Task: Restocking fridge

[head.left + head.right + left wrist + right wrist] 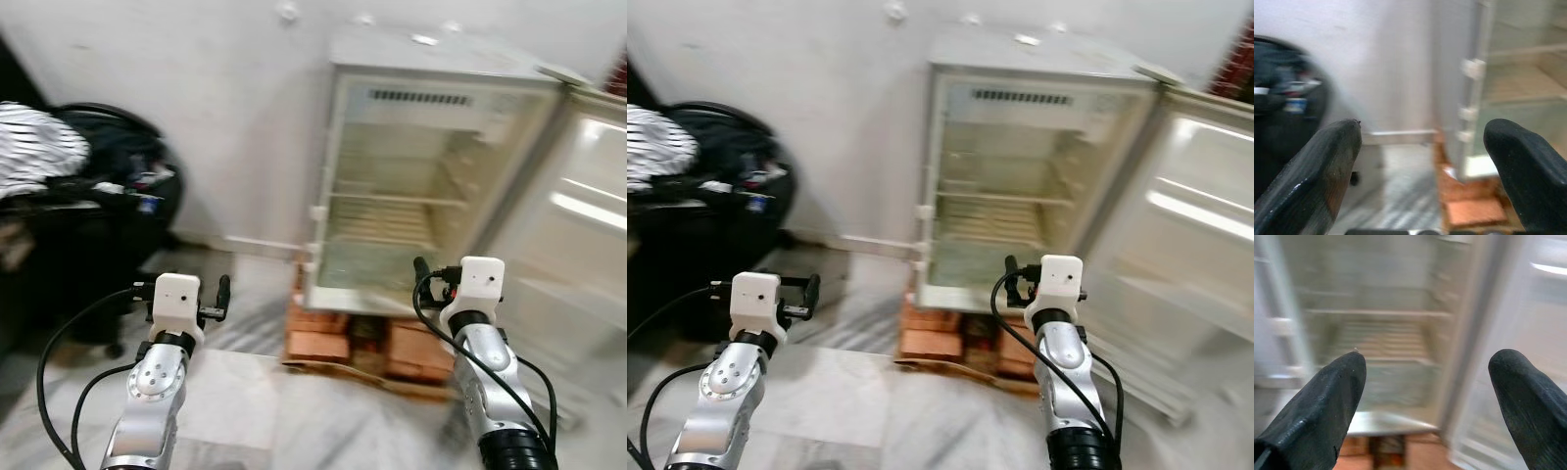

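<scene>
Open small fridge (411, 186) raised on bricks (318, 343); left gripper (1425, 171) and right gripper (1425, 401) before it, fingers spread, empty.

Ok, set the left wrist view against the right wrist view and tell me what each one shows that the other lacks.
Left wrist view: the open left gripper frames the pale wall, a dark cluttered heap beside it, and the reddish bricks under the fridge's left edge.

Right wrist view: the open right gripper looks straight into the small white fridge, at its blurred wire shelves and the open white door.

Shared: two spread black fingers holding nothing, part of the fridge cabinet, and motion blur.
</scene>
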### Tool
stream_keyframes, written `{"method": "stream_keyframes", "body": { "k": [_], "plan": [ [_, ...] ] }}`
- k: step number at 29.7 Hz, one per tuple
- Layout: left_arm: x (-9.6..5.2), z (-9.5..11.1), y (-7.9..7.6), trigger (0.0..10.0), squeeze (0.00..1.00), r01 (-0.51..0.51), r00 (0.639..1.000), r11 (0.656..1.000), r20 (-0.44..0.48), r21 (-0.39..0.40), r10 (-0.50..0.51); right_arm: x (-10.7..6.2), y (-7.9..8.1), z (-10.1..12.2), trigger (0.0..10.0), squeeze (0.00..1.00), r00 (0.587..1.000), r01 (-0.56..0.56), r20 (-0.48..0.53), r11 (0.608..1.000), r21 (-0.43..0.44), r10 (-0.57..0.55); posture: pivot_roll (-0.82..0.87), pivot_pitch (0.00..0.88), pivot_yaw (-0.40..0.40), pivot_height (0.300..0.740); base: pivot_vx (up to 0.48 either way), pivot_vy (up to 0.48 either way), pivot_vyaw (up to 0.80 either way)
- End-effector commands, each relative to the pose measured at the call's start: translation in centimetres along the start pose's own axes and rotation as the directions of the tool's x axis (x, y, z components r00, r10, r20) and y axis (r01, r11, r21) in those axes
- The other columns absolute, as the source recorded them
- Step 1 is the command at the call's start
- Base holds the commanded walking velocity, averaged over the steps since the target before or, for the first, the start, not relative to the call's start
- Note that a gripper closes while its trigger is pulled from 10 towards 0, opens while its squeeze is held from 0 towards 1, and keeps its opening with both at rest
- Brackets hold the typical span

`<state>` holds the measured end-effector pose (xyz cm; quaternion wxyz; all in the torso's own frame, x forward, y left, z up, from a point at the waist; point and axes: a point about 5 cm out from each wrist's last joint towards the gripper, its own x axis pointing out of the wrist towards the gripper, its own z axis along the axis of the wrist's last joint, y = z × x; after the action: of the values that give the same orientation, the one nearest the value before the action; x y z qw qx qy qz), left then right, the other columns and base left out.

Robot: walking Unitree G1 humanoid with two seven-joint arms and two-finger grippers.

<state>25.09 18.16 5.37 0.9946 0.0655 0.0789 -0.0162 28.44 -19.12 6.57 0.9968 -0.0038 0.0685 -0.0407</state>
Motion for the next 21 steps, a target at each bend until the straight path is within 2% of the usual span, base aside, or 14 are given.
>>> {"method": "stream_keyframes", "body": {
  "k": [1,4,6,7,10,16,21],
  "plan": [
    [-0.3,-0.5,-0.6,10.0,0.00,0.026,1.000,1.000,-0.009,-0.011,-0.026,-0.2,-0.4,0.0,10.0,0.00,1.000,0.002,-0.001,1.000,-0.002,-0.002,0.07,0.000,-0.088,0.740,0.000,-0.368,-0.80],
    [-0.3,-0.5,-0.7,10.0,0.00,0.029,1.000,1.000,-0.008,-0.012,-0.029,-0.1,-0.3,0.1,10.0,0.00,1.000,-0.009,0.001,1.000,0.002,0.009,0.07,0.000,-0.085,0.740,0.000,-0.371,-0.72],
    [-0.2,-0.4,-0.7,10.0,0.00,0.030,1.000,0.999,-0.003,-0.012,-0.030,0.2,0.2,0.4,10.0,0.00,0.999,-0.031,0.010,1.000,-0.005,0.031,0.06,0.000,-0.074,0.740,0.000,-0.394,0.00],
    [0.2,0.1,-0.9,10.0,0.00,0.040,0.999,0.999,0.017,0.000,-0.040,1.0,1.0,1.1,10.0,0.00,0.997,-0.077,0.029,0.996,-0.033,0.078,0.07,0.000,-0.080,0.740,0.000,-0.405,0.00],
    [0.5,0.4,-0.8,10.0,0.00,0.040,0.999,0.999,0.027,0.006,-0.040,1.6,1.3,1.7,10.0,0.00,0.996,-0.085,0.039,0.996,-0.012,0.085,0.07,0.000,-0.079,0.740,0.000,-0.450,0.00],
    [0.3,0.2,-0.5,10.0,0.00,0.035,0.999,0.999,0.021,0.015,-0.036,1.5,1.3,1.3,10.0,0.00,0.993,-0.118,0.021,0.993,-0.026,0.118,0.07,0.000,-0.078,0.740,0.000,-0.480,0.00],
    [0.1,-0.1,-0.7,10.0,0.00,0.039,0.999,0.999,0.010,0.026,-0.039,1.5,1.6,1.0,10.0,0.00,0.990,-0.140,0.012,0.990,0.012,0.140,0.07,0.000,-0.076,0.740,0.000,-0.480,0.00]
  ]
}}
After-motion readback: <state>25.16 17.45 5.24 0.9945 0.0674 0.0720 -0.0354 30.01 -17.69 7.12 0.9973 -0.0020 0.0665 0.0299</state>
